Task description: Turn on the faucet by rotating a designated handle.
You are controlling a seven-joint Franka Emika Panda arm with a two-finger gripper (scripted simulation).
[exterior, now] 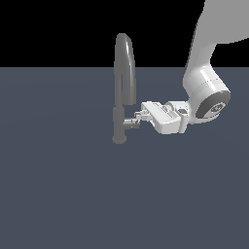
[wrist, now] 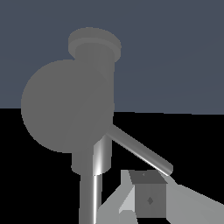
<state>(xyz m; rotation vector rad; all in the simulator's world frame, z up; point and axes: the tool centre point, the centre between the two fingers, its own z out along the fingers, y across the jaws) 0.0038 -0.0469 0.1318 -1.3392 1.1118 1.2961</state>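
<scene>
Your claw (exterior: 139, 116) lies level with the lower column of the faucet (exterior: 121, 87), reaching in sideways from the exterior view's right, and its tips sit right at the handle (exterior: 130, 122), the short stub that juts from the column toward the claw. From the exterior view you cannot tell how far apart the fingers stand, because they are small and blend with the handle's silver. The wrist view does not settle it either: you see one pale finger (wrist: 144, 199) with a dark pad close beside the thin lever rod (wrist: 140, 151), but whether it touches or grips the rod is not clear. So treat the claw's opening as unknown. The arm (exterior: 206, 73) comes down from the upper right of the exterior view, bends at a rounded joint, and turns the white hand body (exterior: 165, 116) roughly horizontal, pointing at the faucet. The faucet itself stands upright on the dark tabletop (exterior: 73, 194), its round base planted left of centre in the exterior view and its spout arching high above the claw.
</scene>
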